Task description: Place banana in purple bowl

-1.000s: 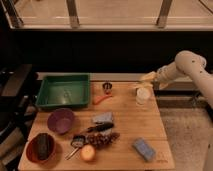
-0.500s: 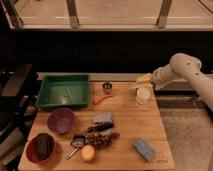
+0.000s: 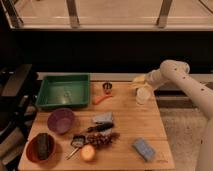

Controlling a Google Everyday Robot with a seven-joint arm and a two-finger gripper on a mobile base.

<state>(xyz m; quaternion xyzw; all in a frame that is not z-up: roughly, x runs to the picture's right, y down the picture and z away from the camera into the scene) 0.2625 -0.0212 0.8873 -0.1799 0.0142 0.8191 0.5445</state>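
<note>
Over the last second the arm has swung a little left and dipped, bringing the gripper (image 3: 139, 80) in over the back right corner of the table (image 3: 130, 125). Nothing on the table has shifted in that time. The only change is the approach.

The pale, yellowish shape right under the gripper reads as the banana (image 3: 142, 95). It lies on the wood at that back right corner and has not been lifted. It is too blurred to tell which way its curve runs.

The purple bowl (image 3: 61, 120) sits at the front left, well apart from the banana, below the green tray (image 3: 50, 95) and just above the orange-red bowl (image 3: 30, 150). The carrot (image 3: 102, 99) and a clutter of small items lie between fruit and bowl.

Claw: jaws spread wide, with nothing between them. It hangs over the banana, near its top end. Whether a fingertip already touches the fruit cannot be told.

Judgement: this is the reach phase, with the pick not yet made and no progress on the placing itself. Next up is probably a descent to straddle the banana, then closing.

The banana sits close to the table's right edge, so a nudge from an off-centre finger could roll it off. The carry then has to cross the whole table diagonally, over the clutter, so the lift needs enough height to clear it.
</note>
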